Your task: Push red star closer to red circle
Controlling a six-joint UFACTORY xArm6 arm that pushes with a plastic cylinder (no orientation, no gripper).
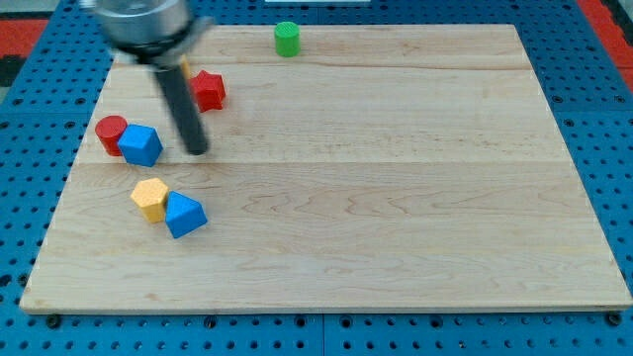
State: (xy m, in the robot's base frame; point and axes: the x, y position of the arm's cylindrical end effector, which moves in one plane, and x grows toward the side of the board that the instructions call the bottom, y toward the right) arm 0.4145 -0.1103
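The red star [208,90] lies near the board's top left. The red circle [110,132] sits lower left of it, touching a blue cube [141,144] on its right. My tip [197,151] rests on the board below the red star and just right of the blue cube, apart from both. The dark rod rises up and to the left from the tip, passing close to the left of the red star.
A yellow hexagon [150,198] and a blue triangular block [185,215] touch each other at the lower left. A green cylinder [287,39] stands at the top middle. A yellow block [184,67] peeks out behind the rod. The wooden board [396,198] lies on a blue pegboard.
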